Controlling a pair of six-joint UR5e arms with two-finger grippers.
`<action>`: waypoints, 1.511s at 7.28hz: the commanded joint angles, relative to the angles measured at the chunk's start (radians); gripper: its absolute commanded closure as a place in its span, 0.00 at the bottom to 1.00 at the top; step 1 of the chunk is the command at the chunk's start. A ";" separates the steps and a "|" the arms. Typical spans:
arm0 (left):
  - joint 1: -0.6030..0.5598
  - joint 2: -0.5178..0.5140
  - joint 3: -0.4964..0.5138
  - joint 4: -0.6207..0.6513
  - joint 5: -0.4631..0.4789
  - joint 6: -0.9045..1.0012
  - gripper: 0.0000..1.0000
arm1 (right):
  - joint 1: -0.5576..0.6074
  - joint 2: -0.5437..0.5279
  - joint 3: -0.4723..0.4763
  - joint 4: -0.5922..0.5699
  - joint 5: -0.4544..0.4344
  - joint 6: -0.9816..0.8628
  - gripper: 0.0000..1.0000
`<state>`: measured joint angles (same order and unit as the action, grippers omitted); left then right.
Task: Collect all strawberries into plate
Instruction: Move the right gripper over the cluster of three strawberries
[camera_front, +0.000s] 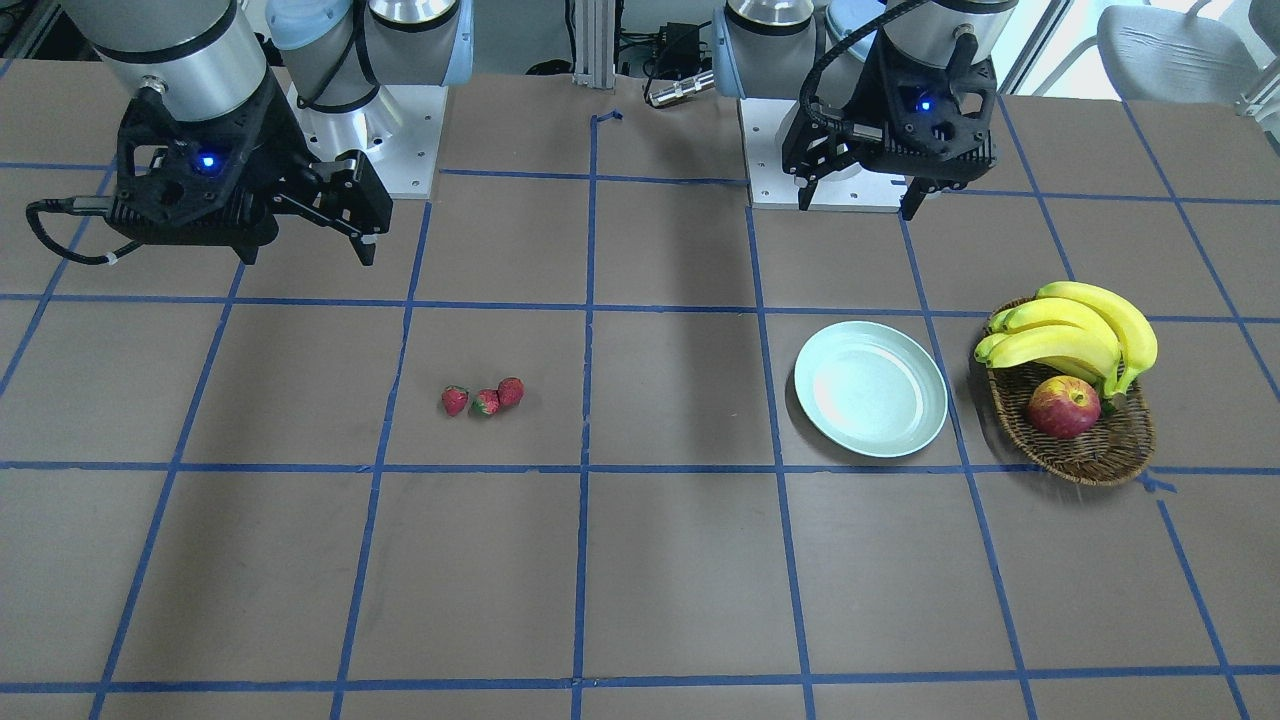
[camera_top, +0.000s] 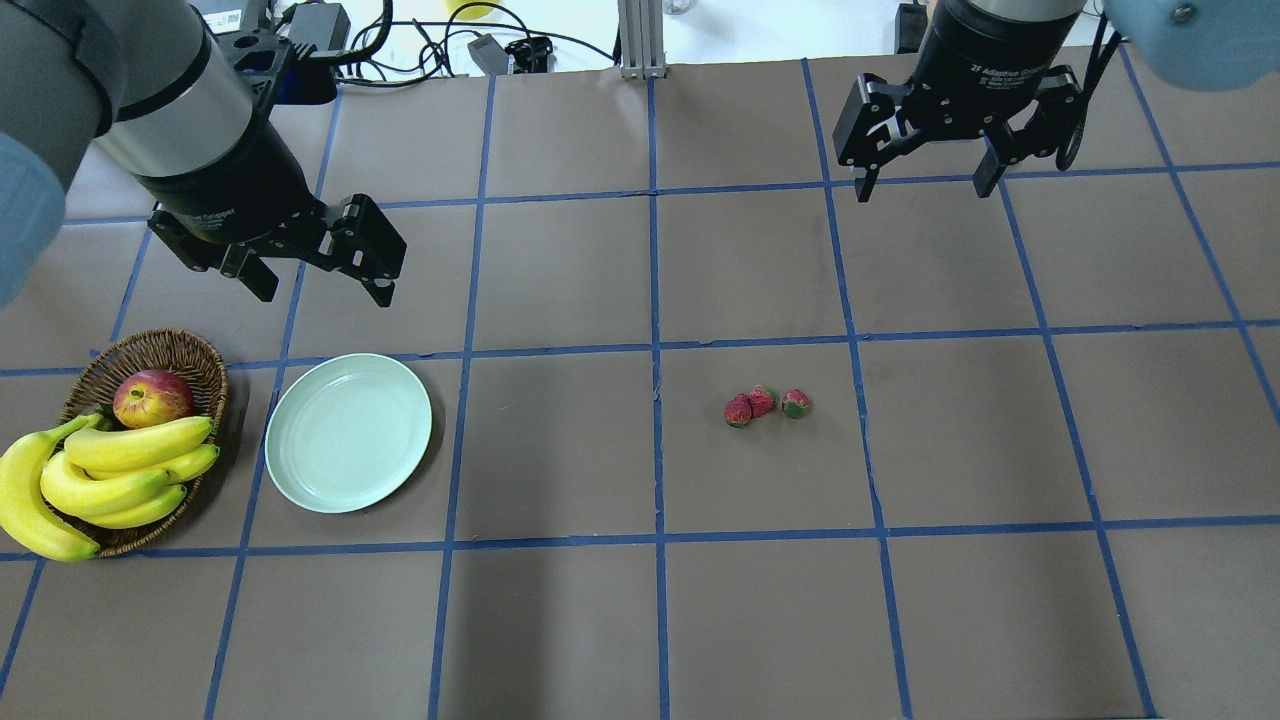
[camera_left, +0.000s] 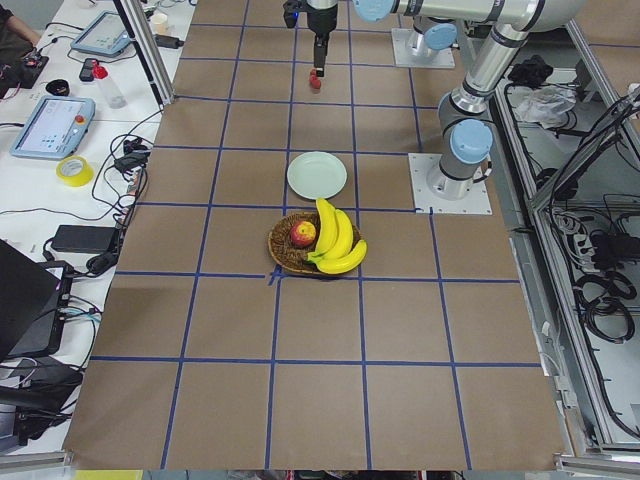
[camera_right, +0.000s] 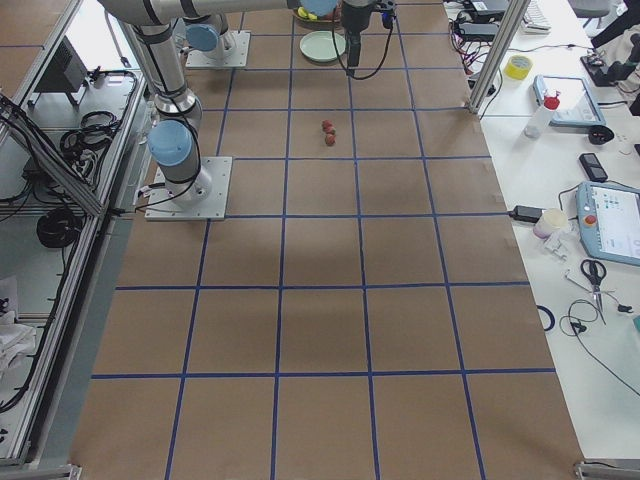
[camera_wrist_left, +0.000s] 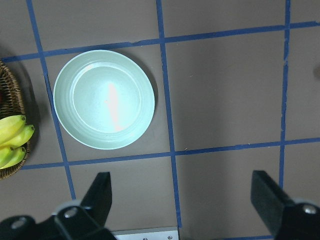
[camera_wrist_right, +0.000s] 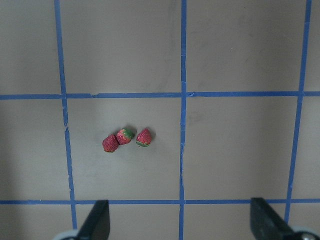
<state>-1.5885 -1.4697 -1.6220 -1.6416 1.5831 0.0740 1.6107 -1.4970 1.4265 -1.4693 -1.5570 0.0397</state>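
Strawberries (camera_top: 766, 405) cluster nearer the right gripper (camera_top: 925, 188), lying to its near left. Right and left gripper (camera_top: 322, 290) both stand open, empty.

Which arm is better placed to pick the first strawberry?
Right. The right gripper hangs open on the same side as the strawberries, all three in its wrist view; the left gripper hangs near the plate, farther off.

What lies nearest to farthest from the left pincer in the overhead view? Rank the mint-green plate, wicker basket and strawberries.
1. Round pale mint-green plate, just below the left pincer.
2. Brown wicker basket, at the table's left edge.
3. Three small red strawberries, right of centre.
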 joint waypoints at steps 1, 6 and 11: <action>-0.001 0.000 -0.002 0.002 -0.001 0.001 0.00 | 0.000 0.000 0.000 0.000 -0.001 -0.001 0.00; -0.001 -0.003 -0.002 0.034 0.003 0.000 0.00 | -0.005 0.010 -0.001 -0.006 -0.003 -0.014 0.00; -0.001 0.012 -0.004 0.049 0.003 -0.014 0.00 | 0.001 0.017 0.014 -0.026 0.003 0.005 0.00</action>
<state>-1.5892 -1.4640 -1.6296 -1.5929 1.5807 0.0596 1.6072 -1.4823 1.4328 -1.4832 -1.5569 0.0347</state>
